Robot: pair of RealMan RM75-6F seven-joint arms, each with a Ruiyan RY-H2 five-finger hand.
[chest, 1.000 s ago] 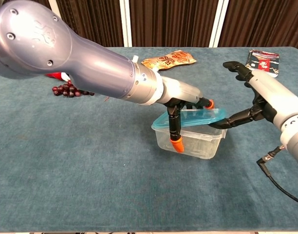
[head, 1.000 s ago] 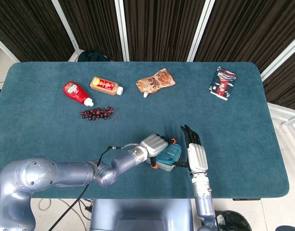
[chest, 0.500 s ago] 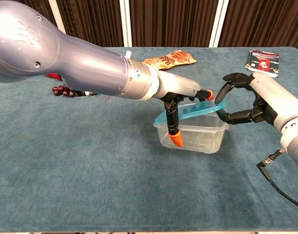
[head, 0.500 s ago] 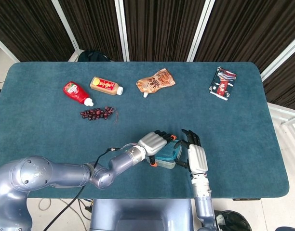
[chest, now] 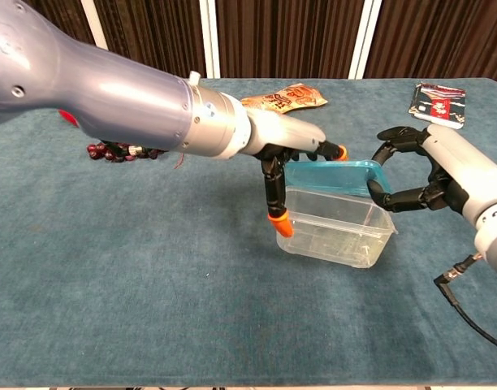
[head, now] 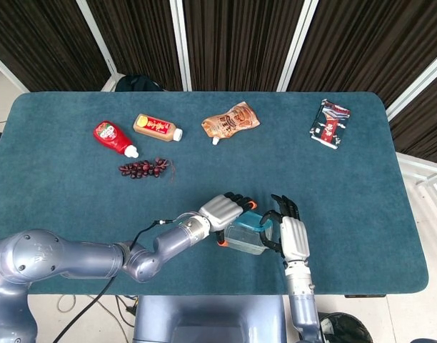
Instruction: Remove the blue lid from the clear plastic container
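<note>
lid (chest: 334,175) between left robot hand (chest: 291,154) and right robot hand (chest: 419,171)

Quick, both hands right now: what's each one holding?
Left hand: holding nothing, open at the left side of the clear container.
Right hand: fingers curled around the blue lid's right edge, holding it.

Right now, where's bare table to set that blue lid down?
Open cloth lies right of the container, below the snack packet, and left below the grapes. It is crowded where both hands, left hand and right hand, meet at the lid.
</note>
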